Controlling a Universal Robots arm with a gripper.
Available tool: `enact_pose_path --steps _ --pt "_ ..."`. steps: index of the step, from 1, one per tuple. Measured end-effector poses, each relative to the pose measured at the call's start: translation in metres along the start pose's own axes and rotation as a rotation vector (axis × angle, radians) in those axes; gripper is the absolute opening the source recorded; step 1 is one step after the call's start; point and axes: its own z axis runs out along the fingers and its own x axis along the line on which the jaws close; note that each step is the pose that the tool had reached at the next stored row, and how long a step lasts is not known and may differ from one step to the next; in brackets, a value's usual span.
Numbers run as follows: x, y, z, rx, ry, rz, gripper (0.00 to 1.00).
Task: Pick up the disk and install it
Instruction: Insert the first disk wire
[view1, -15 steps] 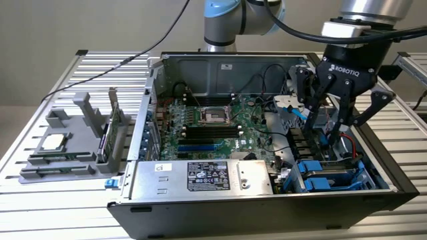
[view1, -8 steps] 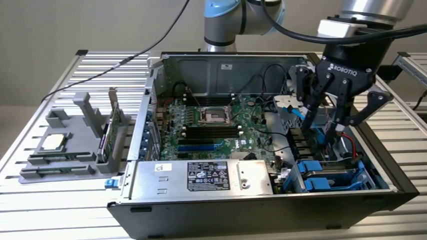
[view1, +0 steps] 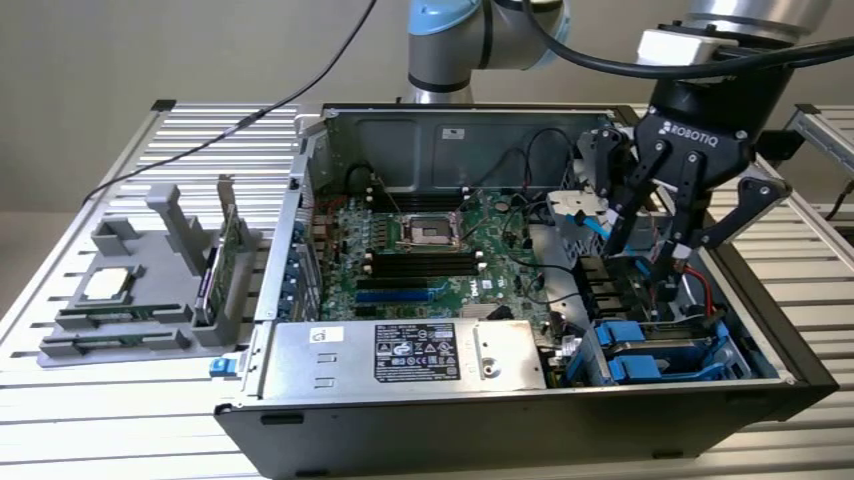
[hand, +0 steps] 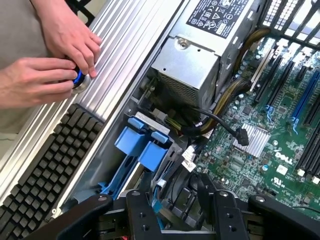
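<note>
The disk's bright blue carrier (view1: 661, 355) lies in the drive bay at the front corner of the open computer case (view1: 534, 425), on the exterior view's right. A grey surface shows between its blue arms. In the wrist view the blue carrier (hand: 142, 145) lies just ahead of the fingers, its metal body partly hidden by them. My gripper (view1: 654, 255) hangs over the bay a little above the carrier, open, with nothing between the fingers (hand: 140, 215).
A silver power supply (view1: 414, 350) with a black-and-white label sits beside the bay. The motherboard (view1: 427, 250) lies further in, cables trailing by the gripper. A grey fixture (view1: 147, 280) stands on the exterior view's left. A person's hands (hand: 50, 65) work beside a keyboard (hand: 45, 165).
</note>
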Motion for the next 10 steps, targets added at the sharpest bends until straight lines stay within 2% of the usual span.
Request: enact_pose_path --steps 3,5,7,10 --pt "0.0041 0.0003 -0.0038 0.0005 -0.0019 0.001 0.49" --pt "0.0061 0.0007 -0.0058 0.0025 -0.0058 0.001 0.49" --pt "0.0073 0.0008 -0.0065 0.0075 -0.0147 0.000 0.49" --pt "0.0093 0.0011 -0.0063 0.0177 -0.0322 -0.002 0.49"
